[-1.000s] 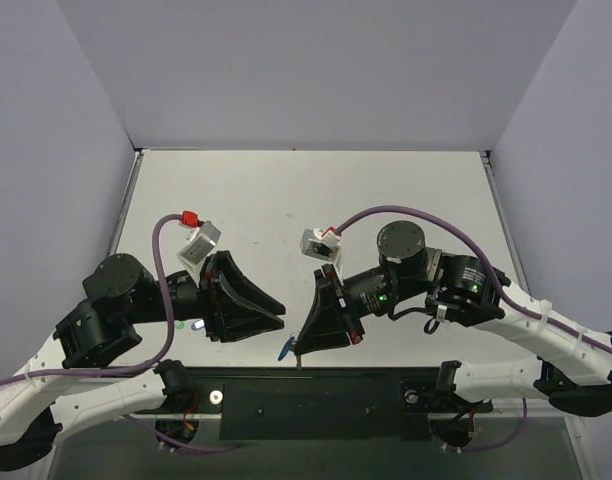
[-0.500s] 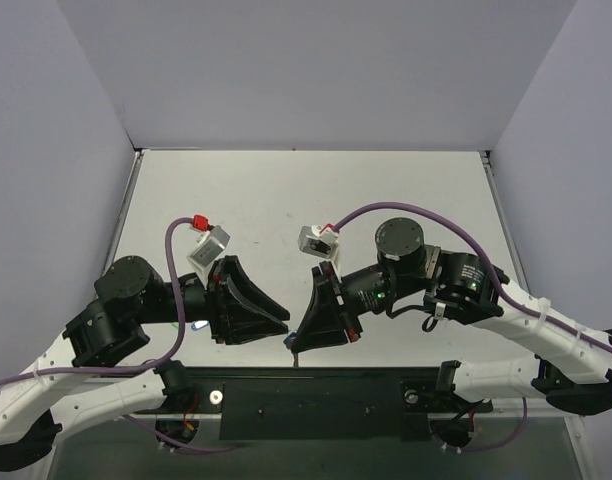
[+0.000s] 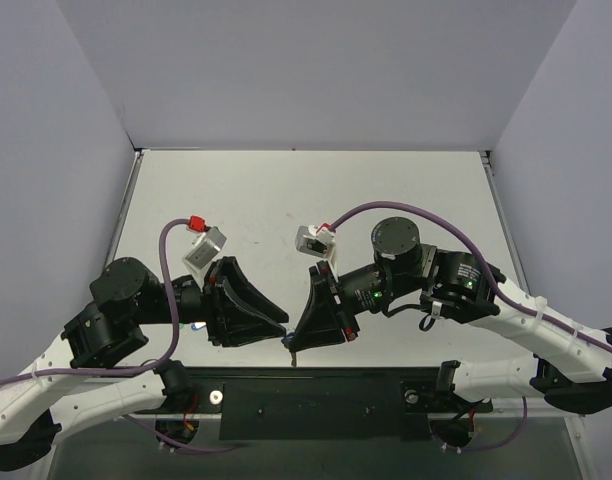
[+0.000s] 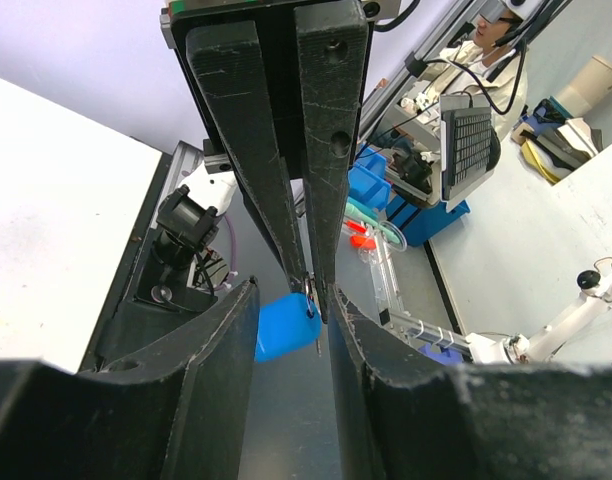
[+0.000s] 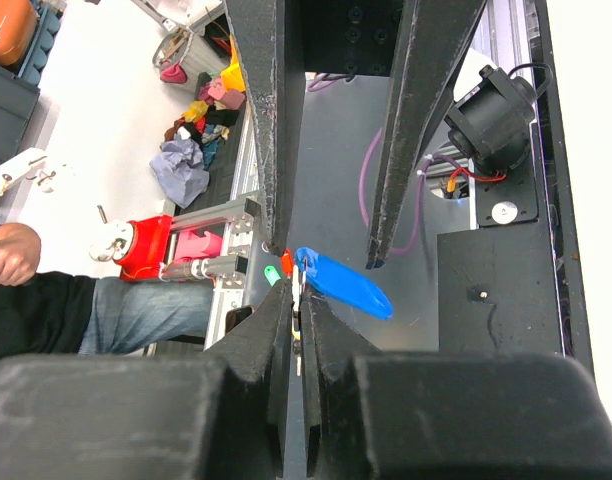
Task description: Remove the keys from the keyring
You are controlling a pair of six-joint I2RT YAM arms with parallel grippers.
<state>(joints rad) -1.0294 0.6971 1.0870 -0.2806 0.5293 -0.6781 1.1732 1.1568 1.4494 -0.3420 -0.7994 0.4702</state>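
My right gripper (image 5: 298,288) is shut on the thin silver keyring (image 5: 299,305), held in the air over the table's near edge. A bright blue key (image 5: 341,285) hangs off the ring, and small red (image 5: 286,262) and green (image 5: 271,273) caps show beside it. My left gripper (image 4: 292,300) faces the right one tip to tip, open. The blue key (image 4: 282,330) lies between its fingers, close to the left finger (image 4: 201,370). In the top view the left gripper (image 3: 282,324) and right gripper (image 3: 295,345) meet, hiding most of the keys.
The black base rail (image 3: 316,400) runs just under the grippers at the table's near edge. The white table (image 3: 286,200) stretches behind both arms, walled on three sides. Purple cables loop above each wrist.
My left gripper has edged very slightly right, a little closer to the right gripper, and its fingers now bracket the blue key. The right gripper has shifted slightly left, still shut.
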